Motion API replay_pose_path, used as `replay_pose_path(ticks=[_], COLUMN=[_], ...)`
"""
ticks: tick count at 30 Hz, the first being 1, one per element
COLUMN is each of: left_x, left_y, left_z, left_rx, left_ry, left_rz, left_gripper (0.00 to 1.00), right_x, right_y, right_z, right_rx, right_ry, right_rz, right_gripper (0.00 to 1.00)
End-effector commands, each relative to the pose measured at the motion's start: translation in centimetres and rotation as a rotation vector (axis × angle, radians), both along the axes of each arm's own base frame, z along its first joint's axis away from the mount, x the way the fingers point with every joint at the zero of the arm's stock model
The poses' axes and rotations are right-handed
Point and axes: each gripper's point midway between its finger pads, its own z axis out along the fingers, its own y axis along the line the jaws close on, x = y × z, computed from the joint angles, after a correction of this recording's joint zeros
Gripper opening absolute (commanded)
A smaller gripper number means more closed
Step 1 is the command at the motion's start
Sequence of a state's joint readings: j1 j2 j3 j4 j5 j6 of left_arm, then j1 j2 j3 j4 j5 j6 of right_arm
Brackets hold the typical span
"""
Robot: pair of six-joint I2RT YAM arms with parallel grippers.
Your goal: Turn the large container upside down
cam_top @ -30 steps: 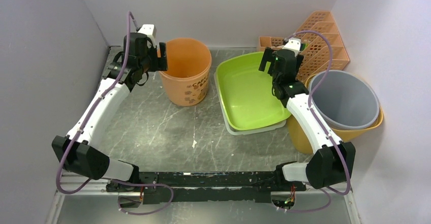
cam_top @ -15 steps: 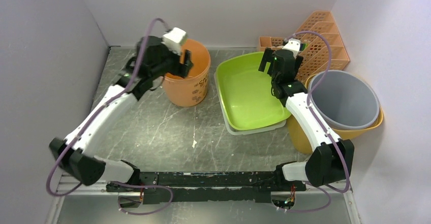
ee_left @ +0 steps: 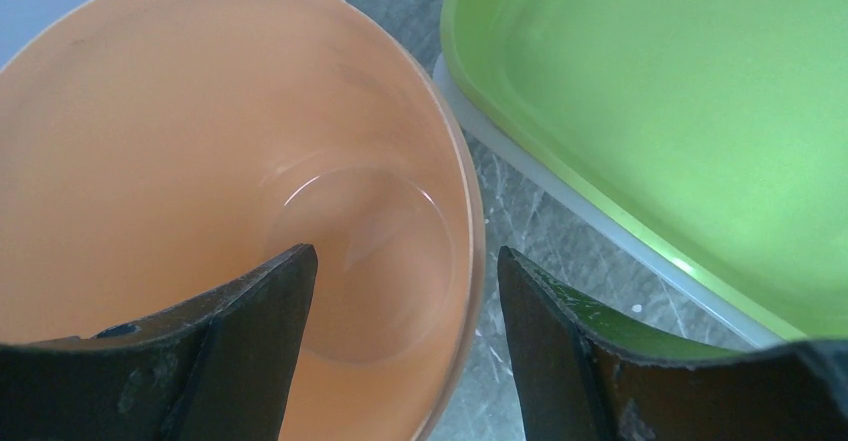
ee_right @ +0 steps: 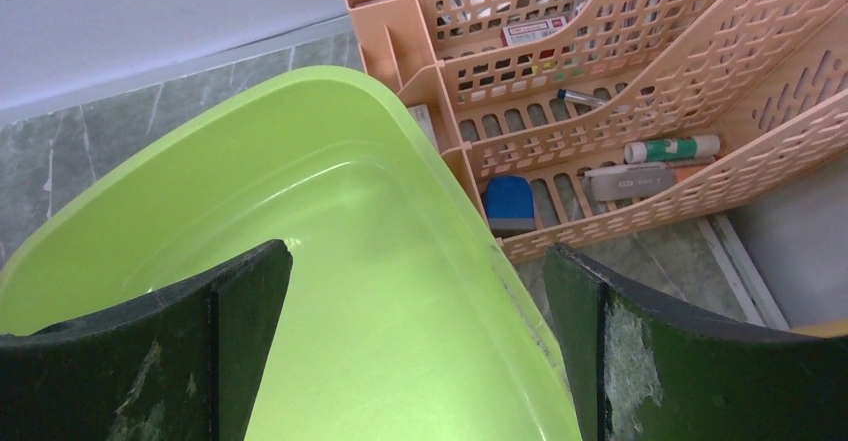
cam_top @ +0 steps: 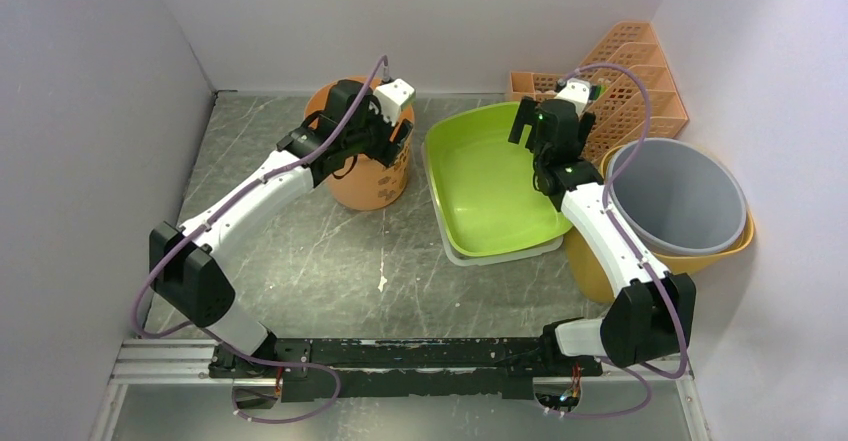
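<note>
Orange round plastic bucket, the container to be turned over, stands upright with its mouth up at the back of the grey marbled table, just beside a lime-green plastic tub. Likely trouble: the gap between bucket and tub is narrow, so the outer finger could catch the tub's edge as it goes down. A pinch on one thin, smooth wall could also slip once the bucket's weight swings, letting it roll away or knock into the tub. The left arm reaches forward and right across the table, its wrist bent down over the bucket's mouth. The left gripper is open and holds nothing. Its jaws straddle the rim on the tub side, one finger over the bucket's inside, the other over the gap outside. The right arm stretches straight ahead, and its right gripper hangs wide open and empty above the green tub, near a peach lattice desk organiser.
</note>
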State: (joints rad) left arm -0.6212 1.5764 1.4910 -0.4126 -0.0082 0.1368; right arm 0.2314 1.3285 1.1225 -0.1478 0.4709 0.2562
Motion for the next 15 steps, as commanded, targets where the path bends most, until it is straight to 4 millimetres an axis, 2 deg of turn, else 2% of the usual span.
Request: replay_pose_path(ticks=[1,4,8,13,14,15], left_x=[1.1,1.2,0.8,0.5,0.5,0.5], left_y=[-0.5,-0.5,-0.6,-0.2,-0.1,0.0], left_z=[-0.4,-2.1,-3.4,-4.2,-4.2,-4.2], left_rx=[0.027,0.057,0.073,0.079,0.079,0.079], left_ry=[-0.036,-0.012,0.006,0.017,0.018,0.018], left_rz=[0.008,0.021,0.018,0.032,0.037,0.044], left_gripper=[0.77,0.76,0.72,0.53,0.46,0.35], right_x=[0.1,0.1,0.0,-0.1,0.0,0.0], right_y=[0.0,-0.1,-0.3,-0.4,-0.4,-0.4], right_z=[-1.1,-1.1,-1.1,-1.2,-1.2,-1.3], right_rx=[0.002,-0.006,-0.011,-0.008,-0.005,-0.004], right_ry=[0.016,0.018,0.016,0.016,0.014,0.014], right_rz=[-0.013,-0.017,-0.024,-0.029,-0.029,-0.029], right_gripper=[1.00,1.00,1.00,1.00,1.00,1.00])
